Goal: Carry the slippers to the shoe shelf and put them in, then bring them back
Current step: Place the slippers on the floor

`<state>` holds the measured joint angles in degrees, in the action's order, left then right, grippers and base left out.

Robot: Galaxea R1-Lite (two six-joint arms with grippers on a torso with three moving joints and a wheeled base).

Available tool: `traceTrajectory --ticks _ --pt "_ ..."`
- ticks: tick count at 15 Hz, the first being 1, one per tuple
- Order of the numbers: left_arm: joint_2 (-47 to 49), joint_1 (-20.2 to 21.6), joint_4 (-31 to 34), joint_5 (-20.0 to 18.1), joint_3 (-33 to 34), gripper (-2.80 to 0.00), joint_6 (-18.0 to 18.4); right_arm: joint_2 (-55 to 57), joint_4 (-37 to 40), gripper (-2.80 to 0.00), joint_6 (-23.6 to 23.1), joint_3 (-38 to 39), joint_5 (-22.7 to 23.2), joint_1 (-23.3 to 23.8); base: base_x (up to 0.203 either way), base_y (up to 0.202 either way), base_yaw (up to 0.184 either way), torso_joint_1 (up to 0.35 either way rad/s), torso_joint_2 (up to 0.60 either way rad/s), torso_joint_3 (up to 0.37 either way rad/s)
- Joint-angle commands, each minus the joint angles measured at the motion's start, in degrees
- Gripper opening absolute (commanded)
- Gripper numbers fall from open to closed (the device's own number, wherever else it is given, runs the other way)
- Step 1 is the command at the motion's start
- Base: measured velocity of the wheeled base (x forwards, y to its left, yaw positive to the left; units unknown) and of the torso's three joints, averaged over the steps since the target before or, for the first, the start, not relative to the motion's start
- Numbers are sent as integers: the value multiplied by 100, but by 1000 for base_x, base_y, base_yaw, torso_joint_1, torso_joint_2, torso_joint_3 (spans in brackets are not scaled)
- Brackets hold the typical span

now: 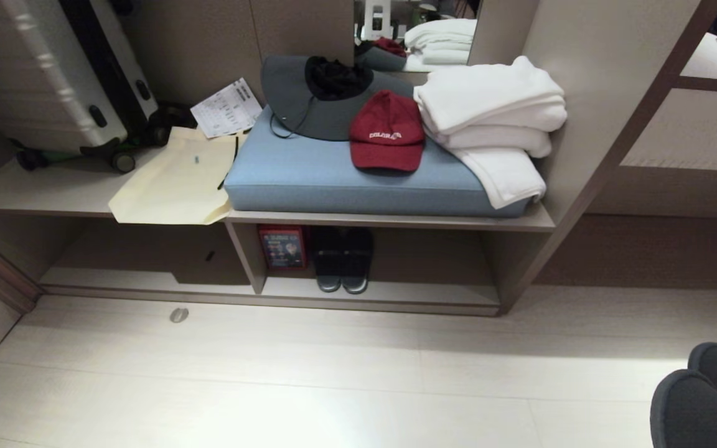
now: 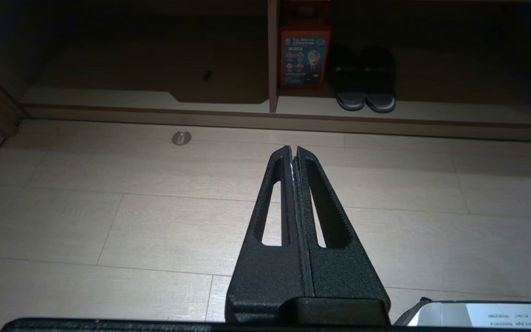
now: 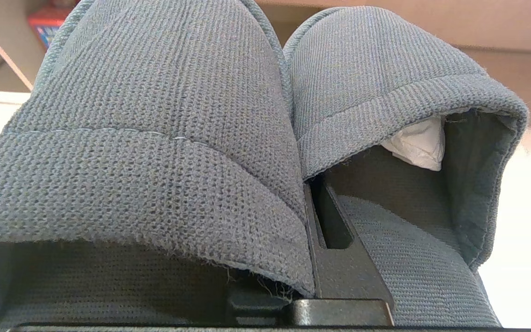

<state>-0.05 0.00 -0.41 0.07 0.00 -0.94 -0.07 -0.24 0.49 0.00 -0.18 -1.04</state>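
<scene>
The grey-blue slippers [image 1: 707, 392] hang side by side at the lower right of the head view, above the pale floor. Close up, the slippers [image 3: 155, 115] fill the right wrist view, a wad of white paper inside one. My right gripper [image 3: 309, 184] is shut on their adjoining inner edges, with one black finger [image 3: 339, 258] inside the nearer slipper. The shoe shelf [image 1: 427, 292] is the low open cubby under the bench ahead, and it also shows as the shoe shelf [image 2: 454, 117] in the left wrist view. My left gripper [image 2: 292, 150] is shut and empty over the floor.
Black slippers [image 1: 342, 261] and a red box [image 1: 282, 247] stand in the shelf beside a divider. On the bench lie a blue cushion [image 1: 333, 180], a red cap [image 1: 387, 132], white towels [image 1: 495, 112], a paper bag [image 1: 172, 180] and a suitcase [image 1: 41, 74]. A round stopper [image 1: 178, 315] sits on the floor.
</scene>
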Motion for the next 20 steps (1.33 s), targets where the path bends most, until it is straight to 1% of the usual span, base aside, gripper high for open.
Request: traceTrajectory --ticks 1,15,20 --pt "5 0 -2 1 0 -280 -3 7 -2 -280 -5 0 1 -2 0 0 0 0 2 210" --pt "4 1 -2 1 0 -280 8 7 -2 -280 4 9 1 -2 0 0 0 2 4 202" --pt "5 9 -2 1 0 -280 32 7 -2 -280 -5 0 1 -2 0 0 0 1 2 53"
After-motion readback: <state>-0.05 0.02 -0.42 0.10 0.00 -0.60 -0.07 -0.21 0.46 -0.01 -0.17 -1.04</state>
